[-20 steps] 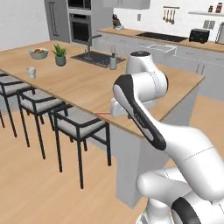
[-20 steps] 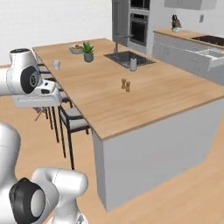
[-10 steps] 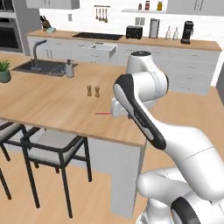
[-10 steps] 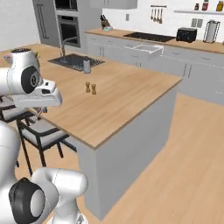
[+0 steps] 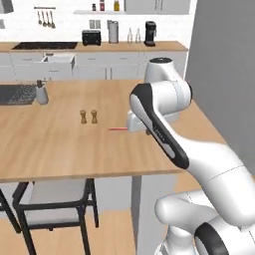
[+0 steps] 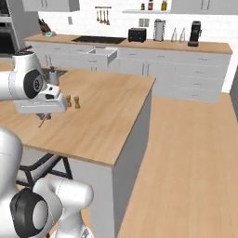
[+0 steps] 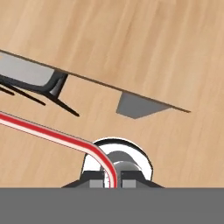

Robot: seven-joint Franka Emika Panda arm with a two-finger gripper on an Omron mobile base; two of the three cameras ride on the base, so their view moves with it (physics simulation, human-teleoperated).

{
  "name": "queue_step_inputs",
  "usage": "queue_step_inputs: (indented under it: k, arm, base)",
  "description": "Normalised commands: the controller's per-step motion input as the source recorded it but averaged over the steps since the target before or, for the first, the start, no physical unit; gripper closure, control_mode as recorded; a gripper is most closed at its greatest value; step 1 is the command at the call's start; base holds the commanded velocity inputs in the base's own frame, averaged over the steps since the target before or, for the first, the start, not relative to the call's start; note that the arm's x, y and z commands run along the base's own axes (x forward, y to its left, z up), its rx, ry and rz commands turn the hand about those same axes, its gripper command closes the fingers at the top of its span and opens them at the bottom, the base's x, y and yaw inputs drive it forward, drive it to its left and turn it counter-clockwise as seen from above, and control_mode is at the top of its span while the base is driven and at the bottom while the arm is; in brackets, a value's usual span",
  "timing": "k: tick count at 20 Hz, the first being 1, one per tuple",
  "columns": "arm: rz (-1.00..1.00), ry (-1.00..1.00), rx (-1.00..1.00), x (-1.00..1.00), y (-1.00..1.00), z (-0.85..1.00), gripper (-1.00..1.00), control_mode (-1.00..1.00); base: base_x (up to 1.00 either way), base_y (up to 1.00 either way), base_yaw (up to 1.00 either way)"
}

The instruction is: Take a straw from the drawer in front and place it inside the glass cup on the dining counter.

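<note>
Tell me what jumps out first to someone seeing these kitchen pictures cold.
The big white arm fills the foreground, its gripper shut on the thin red straw, held over the floor just short of the dining counter. In the hand view the straw curves out from between the fingertips. Two small shakers stand on the counter near it, and one drawer hangs open at the back wall.

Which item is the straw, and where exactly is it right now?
Find the long light-wood dining counter. Just short of it, over the floor, the white arm's pincer is shut on the straw. It is a thin red stick, unlike the two squat shakers nearby.
</note>
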Motion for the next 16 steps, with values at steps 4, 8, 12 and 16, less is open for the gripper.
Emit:
queue_step_inputs:
  k: [4, 8, 12, 16]
  arm:
    - [0.00, 0.00, 0.00, 0.00, 0.00, 0.00, 1.00, 1.00]
    - [0.00, 0.00, 0.00, 0.00, 0.00, 0.00, 1.00, 1.00]
    - [0.00, 0.00, 0.00, 0.00, 0.00, 0.00, 1.00, 1.00]
    - [0.00, 0.00, 0.00, 0.00, 0.00, 0.00, 1.00, 1.00]
  base:
    - [0.00, 0.98, -0.54]
    - [-0.03, 1.00, -0.52]
    - [-0.41, 1.00, -0.44]
    - [-0.80, 1.00, -0.28]
